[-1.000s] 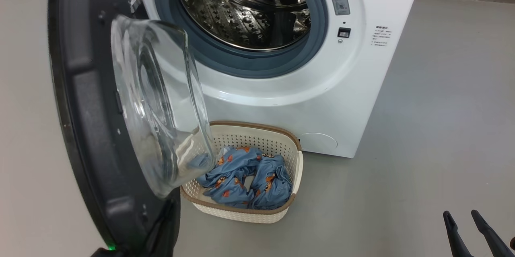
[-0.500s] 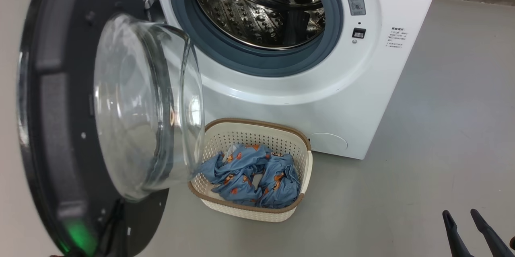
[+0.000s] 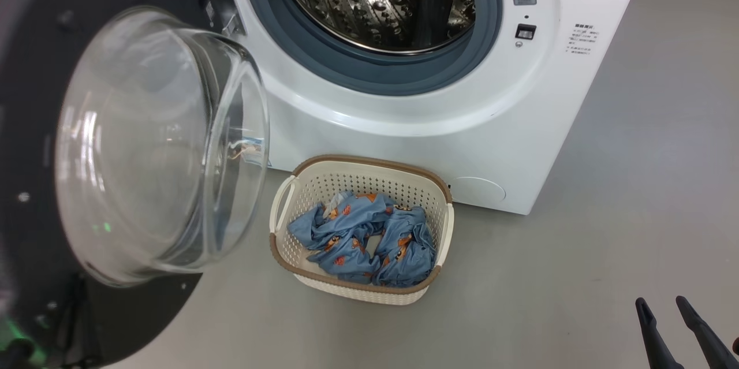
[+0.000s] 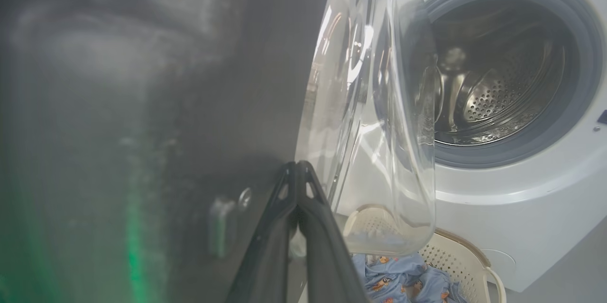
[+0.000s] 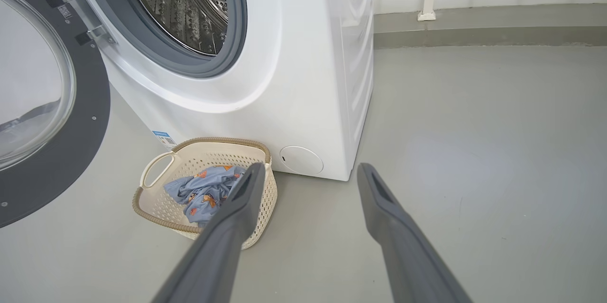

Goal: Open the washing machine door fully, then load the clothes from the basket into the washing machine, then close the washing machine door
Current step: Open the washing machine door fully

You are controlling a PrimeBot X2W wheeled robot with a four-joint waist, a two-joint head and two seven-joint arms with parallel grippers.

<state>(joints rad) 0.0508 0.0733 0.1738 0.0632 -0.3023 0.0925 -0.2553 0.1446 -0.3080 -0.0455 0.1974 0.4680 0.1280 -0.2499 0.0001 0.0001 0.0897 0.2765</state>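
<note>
**Two grippers, one clenched and one spread, before an open washer**

Two states show at the arms' ends: the left gripper [image 4: 298, 170] has its jaws pressed flat together with nothing between them, its tip up against the dark inner face of the washing machine door [image 4: 142, 104], just beside the edge of the glass bowl window [image 4: 379, 127]; whether the tip actually touches the door cannot be told. The right gripper [image 5: 310, 170] has its jaws spread wide and holds nothing; in the head view it sits at the lower right [image 3: 661, 302], over bare grey floor [image 3: 577, 271], well apart from everything else.

Outward from the left gripper, the door [image 3: 34, 69] stands wide open on the machine's left, its bowl window [image 3: 156, 144] bulging toward the camera; a green glow lies on its lower black rim. Metal hinges [image 3: 222, 22] join it to the washing machine [image 3: 404, 138], whose grey rubber gasket [image 3: 369, 77] rings a perforated steel drum [image 3: 381, 5] with no laundry visible in it.

On the floor, just in front of the machine's lower edge, stands the basket [image 3: 369, 161], upright and near a round cover [image 3: 479, 189] on the front panel; the clothes [image 3: 358, 236], crumpled light-blue fabric with small orange figures, lie inside it. From the right wrist camera the basket [image 5: 156, 198] sits below a blue label [image 5: 163, 136] at the machine's lower corner.
</note>
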